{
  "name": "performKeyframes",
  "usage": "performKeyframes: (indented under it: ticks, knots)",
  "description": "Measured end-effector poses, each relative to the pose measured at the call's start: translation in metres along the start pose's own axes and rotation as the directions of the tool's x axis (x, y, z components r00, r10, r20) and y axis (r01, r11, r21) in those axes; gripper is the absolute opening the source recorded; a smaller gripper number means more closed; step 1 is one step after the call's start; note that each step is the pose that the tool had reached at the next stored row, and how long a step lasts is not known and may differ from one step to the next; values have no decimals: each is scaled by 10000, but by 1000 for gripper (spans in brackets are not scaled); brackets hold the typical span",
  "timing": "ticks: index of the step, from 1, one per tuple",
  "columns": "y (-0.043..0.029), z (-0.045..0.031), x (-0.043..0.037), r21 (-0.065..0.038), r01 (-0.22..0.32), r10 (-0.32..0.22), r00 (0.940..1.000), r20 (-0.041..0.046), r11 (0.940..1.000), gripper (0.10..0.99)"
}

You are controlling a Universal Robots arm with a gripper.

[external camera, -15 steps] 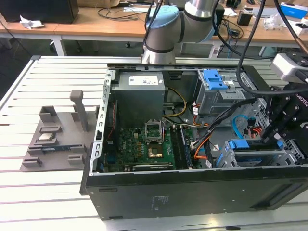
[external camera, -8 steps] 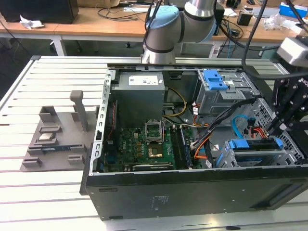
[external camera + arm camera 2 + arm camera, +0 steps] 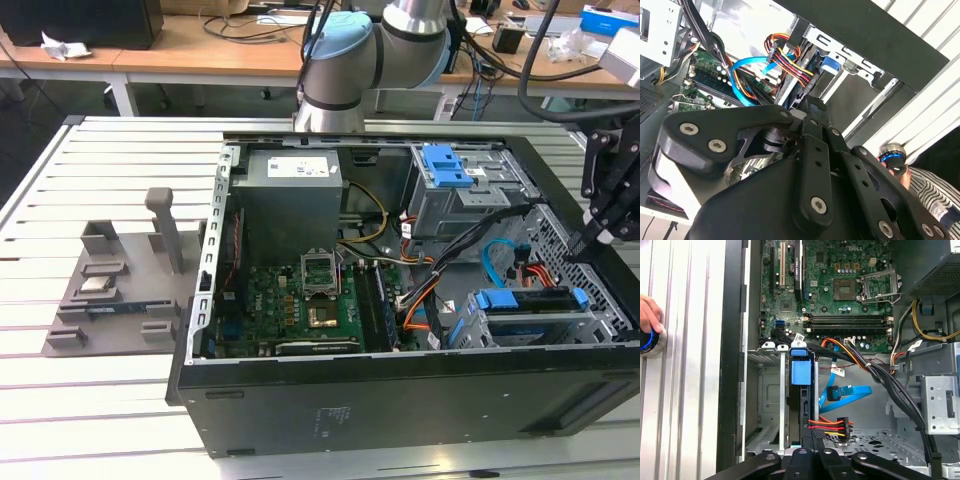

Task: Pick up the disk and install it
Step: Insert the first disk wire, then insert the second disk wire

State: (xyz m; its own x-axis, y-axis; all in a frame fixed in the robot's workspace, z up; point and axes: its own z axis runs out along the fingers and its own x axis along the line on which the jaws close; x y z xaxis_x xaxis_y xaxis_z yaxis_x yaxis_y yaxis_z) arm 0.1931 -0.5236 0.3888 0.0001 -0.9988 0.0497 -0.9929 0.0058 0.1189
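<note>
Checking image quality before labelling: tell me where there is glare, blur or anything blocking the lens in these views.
In the exterior view, even light, sharp on the motherboard. In the second wrist view, the gripper linkage blocks the lower half, and the white slats behind the case are overexposed. In the first wrist view, the slatted table is bright, but the blue drive bracket looks clear.

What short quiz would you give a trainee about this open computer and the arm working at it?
1. True or false: the disk lies on the slatted table, outside the computer case.
2. Multiple choice: the flat data cable near the disk is A) red, B) blue, C) green.
3. Short answer: in the exterior view, is the gripper over the left or the right end of the case?

Key: 1 false, it stands inside the case; 2 B; 3 right.
</note>
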Motion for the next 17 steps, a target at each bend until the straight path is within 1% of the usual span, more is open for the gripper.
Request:
performKeyframes:
  ticks: [9, 11, 12, 13, 16, 17]
  knots:
    - [0, 0, 0, 0, -1, 1, 10000, 1, 10000, 114]
    - [0, 0, 0, 0, 0, 0, 10000, 1, 10000, 235]
    - [0, 0, 0, 0, 0, 0, 10000, 0, 10000, 235]
    - [0, 0, 0, 0, 0, 0, 10000, 1, 10000, 302]
    - [30, 9, -6, -1, 1, -1, 10000, 10, 10000, 302]
    - [62, 24, -17, -1, 3, -3, 10000, 20, 10000, 302]
